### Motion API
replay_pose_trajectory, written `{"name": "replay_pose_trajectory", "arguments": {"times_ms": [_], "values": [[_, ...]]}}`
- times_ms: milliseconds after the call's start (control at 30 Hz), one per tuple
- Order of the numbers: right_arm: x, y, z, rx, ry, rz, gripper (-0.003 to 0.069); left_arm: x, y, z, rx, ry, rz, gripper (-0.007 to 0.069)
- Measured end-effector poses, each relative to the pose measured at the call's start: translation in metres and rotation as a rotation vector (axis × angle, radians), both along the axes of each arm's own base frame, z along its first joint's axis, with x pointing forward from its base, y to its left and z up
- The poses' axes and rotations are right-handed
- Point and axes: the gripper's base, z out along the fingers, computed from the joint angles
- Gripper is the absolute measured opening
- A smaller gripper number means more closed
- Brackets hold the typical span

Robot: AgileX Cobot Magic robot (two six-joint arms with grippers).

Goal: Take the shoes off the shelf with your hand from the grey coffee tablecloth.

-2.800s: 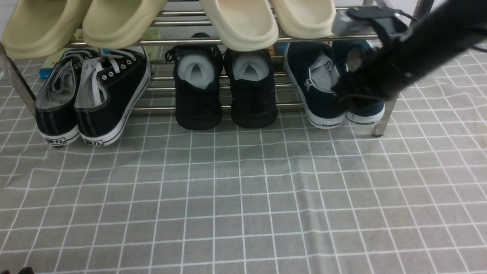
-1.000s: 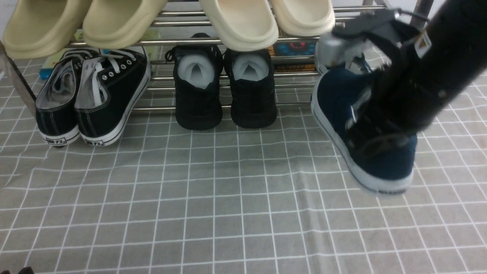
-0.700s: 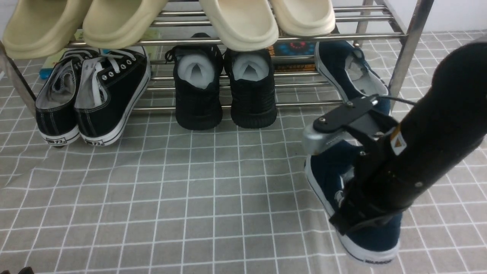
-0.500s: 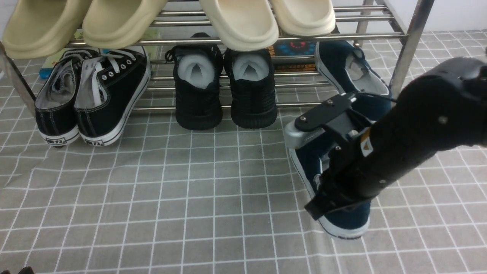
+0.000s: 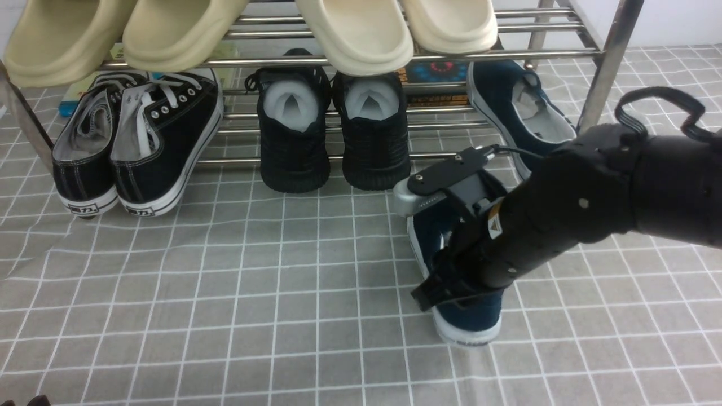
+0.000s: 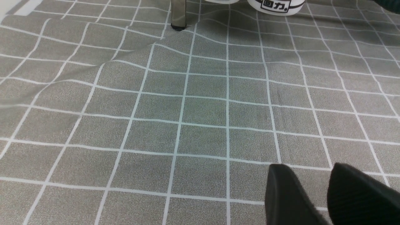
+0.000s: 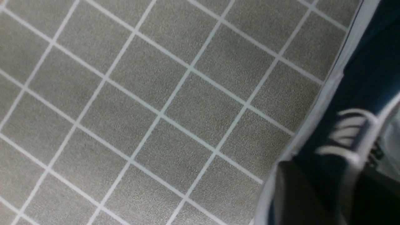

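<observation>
Right gripper (image 5: 451, 285), part open around one navy slip-on (image 5: 474, 321), has swung it off the shelf (image 5: 606, 73) toward seven o'clock, down to the grey tablecloth (image 5: 225, 310). Its mate (image 5: 496, 84), at one o'clock, is still to fetch. Left gripper (image 6: 309, 175) tips sit slightly apart.

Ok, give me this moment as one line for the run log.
right gripper: part open around navy shoe | shoe: off shelf, over tablecloth, contact unclear | second navy shoe: on shelf | left gripper: open, empty

Navy, white-soled shoes (image 5: 472, 317); grey-brown tablecloth (image 5: 225, 293), white grid lines
</observation>
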Motion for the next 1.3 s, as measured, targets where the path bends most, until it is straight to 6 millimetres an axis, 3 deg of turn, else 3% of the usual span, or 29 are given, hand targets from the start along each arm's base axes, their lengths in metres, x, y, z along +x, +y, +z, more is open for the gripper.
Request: {"name": "replay_pose_trajectory", "arguments": {"times_ms": [167, 300, 333, 367, 533, 667, 767, 967, 1000, 1033, 1100, 1167, 1300], "values": [[0.009, -0.011, 0.039, -0.078, -0.031, 0.01, 0.0491, 0.0, 0.0, 0.0, 0.0, 0.0, 0.0, 0.024], [0.033, -0.033, 0.078, -0.13, -0.129, -0.047, 0.0558, 0.0, 0.0, 0.0, 0.0, 0.0, 0.0, 0.024], [0.035, -0.035, 0.079, -0.135, -0.137, -0.05, 0.0559, 0.0, 0.0, 0.0, 0.0, 0.0, 0.0, 0.024], [0.046, -0.047, 0.088, -0.136, -0.184, -0.09, 0.0563, 0.0, 0.0, 0.0, 0.0, 0.0, 0.0, 0.024], [0.071, -0.069, 0.092, -0.111, -0.267, -0.164, 0.0563, 0.0, 0.0, 0.0, 0.0, 0.0, 0.0, 0.024], [0.1, -0.08, 0.072, -0.117, -0.334, -0.196, 0.0547, 0.0, 0.0, 0.0, 0.0, 0.0, 0.0, 0.024], [0.111, -0.083, 0.06, -0.137, -0.342, -0.197, 0.0534, 0.0, 0.0, 0.0, 0.0, 0.0, 0.0, 0.024], [0.131, -0.083, 0.019, -0.173, -0.303, -0.187, 0.0431, 0.0, 0.0, 0.0, 0.0, 0.0, 0.0, 0.024], [0.132, -0.082, 0.015, -0.177, -0.296, -0.186, 0.0393, 0.0, 0.0, 0.0, 0.0, 0.0, 0.0, 0.024], [0.133, -0.082, 0.011, -0.183, -0.287, -0.184, 0.0304, 0.0, 0.0, 0.0, 0.0, 0.0, 0.0, 0.024], [0.131, -0.083, 0.012, -0.191, -0.271, -0.188, 0.0138, 0.0, 0.0, 0.0, 0.0, 0.0, 0.0, 0.024], [0.127, -0.083, 0.018, -0.193, -0.258, -0.191, 0.0043, 0.0, 0.0, 0.0, 0.0, 0.0, 0.0, 0.024], [0.1, -0.082, 0.044, -0.215, -0.168, -0.195, 0.0021, 0.0, 0.0, 0.0, 0.0, 0.0, 0.0, 0.024]]}}
